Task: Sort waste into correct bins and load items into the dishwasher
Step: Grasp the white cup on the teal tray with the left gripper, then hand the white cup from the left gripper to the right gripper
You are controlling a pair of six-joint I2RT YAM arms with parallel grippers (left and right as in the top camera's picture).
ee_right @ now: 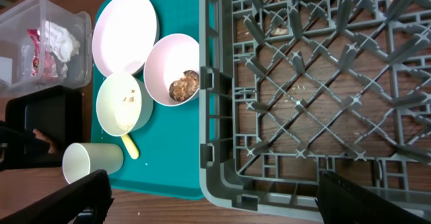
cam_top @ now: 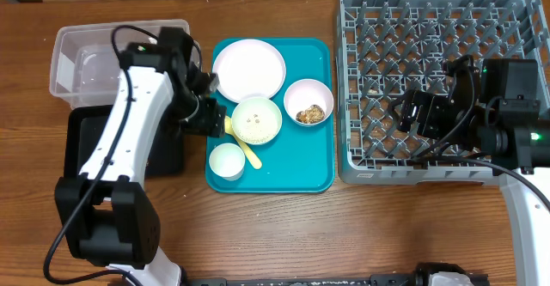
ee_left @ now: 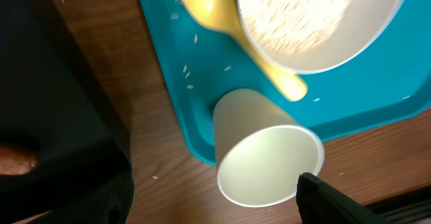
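The white cup (ee_left: 266, 153) looks light, stiff and slippery; pinch its rim. The right fingers (ee_right: 67, 197) gape empty; the left fingers (ee_left: 330, 200) are unclear.

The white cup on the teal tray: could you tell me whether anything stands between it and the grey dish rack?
The handle of the yellow spoon lies just right of the white cup. Beyond it the teal tray is bare up to the dish rack, whose raised near wall the cup would have to clear.

Upright white cup (cam_top: 227, 161) beside yellow spoon (cam_top: 250, 155)
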